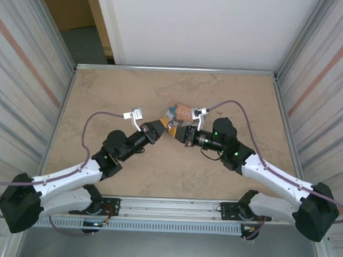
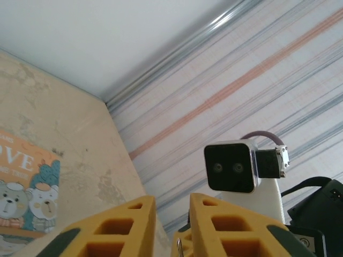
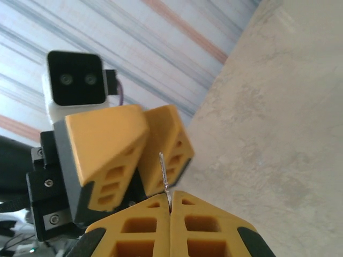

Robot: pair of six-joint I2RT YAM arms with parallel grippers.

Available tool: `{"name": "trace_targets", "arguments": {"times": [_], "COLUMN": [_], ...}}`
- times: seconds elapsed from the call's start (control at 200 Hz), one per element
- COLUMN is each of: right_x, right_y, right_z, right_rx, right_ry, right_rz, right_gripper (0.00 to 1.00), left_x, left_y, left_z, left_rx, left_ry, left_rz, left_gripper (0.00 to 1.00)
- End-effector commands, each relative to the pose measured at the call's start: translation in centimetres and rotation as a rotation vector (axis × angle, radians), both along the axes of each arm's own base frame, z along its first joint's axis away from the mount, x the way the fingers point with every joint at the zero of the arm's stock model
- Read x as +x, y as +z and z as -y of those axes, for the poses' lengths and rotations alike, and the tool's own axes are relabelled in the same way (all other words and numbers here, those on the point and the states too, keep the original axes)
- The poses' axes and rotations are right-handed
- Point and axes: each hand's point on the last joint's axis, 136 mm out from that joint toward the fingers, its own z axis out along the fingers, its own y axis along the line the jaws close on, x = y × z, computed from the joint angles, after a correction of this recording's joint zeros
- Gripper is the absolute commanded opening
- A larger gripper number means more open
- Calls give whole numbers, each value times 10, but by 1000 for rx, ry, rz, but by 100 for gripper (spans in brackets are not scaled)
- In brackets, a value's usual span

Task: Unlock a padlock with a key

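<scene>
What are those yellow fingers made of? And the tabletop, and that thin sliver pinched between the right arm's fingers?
Fingers: apparently matte yellow plastic, judging by the moulded hollow cells. Tabletop: mottled beige and stone-like, though it may only be a printed laminate. Sliver: thin, silvery and glinting, so probably metal.

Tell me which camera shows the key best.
Right wrist: the key is a thin sliver sticking out of the shut right tool toward the left tool. From above it is too small to tell; left wrist gives one silvery glint, uncertain.
</scene>
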Motion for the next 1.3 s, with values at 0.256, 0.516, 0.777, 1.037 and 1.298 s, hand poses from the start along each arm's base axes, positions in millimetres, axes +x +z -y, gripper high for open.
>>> {"name": "trace_targets", "arguments": {"times": [0.256,0.516,0.777,1.037,1.298], "right_x": [-3,15,53,93,127], "right_y": [-41,-73,-94,-111,-131], "right_z": [49,71,68,55,45], "right_rx": [-396,-575,-562,-455,-411], "right_ry": [58,109,112,74,48], "right_rz": [119,134,74,-16,-63], "right_gripper": [0,0,0,0,0], "left_x": [-15,-28,-28,-22,-12], "left_y": [-9,-53,-98,-123,-141], "left_z": [-47,-75,-77,-60,-48], "left_rx": [221,460,595,604,616], "left_ry": [119,149,124,52,21], "left_rz": [48,17,-38,-94,-148], "left_gripper": [44,60,71,74,75]}}
